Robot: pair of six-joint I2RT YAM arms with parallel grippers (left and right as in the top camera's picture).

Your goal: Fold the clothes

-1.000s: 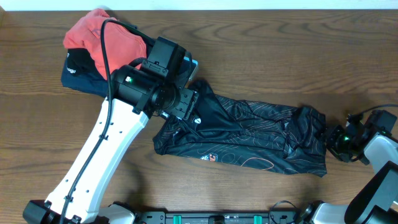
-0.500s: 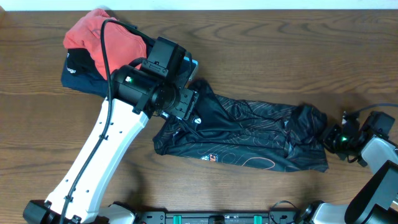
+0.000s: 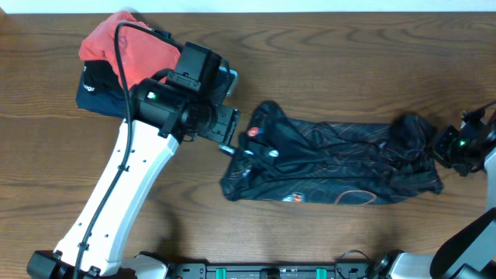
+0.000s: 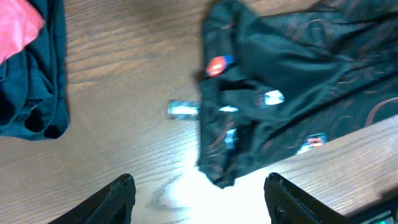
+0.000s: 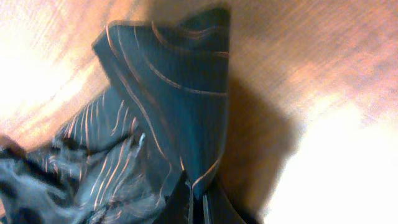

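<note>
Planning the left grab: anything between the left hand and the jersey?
No obstacle visible. Open left hand hovers over the table, jersey just ahead. One small pale blur lies by its edge, unidentifiable.

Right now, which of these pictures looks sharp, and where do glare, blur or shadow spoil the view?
Overhead: sharp and evenly lit, but the jersey blurred by motion. Left wrist: slightly blurred, with white glare on the wood inside the open left pincer. Right wrist: softest of all, blown-out bright patches at left and lower right, a deep shadow beside the fabric.
</note>
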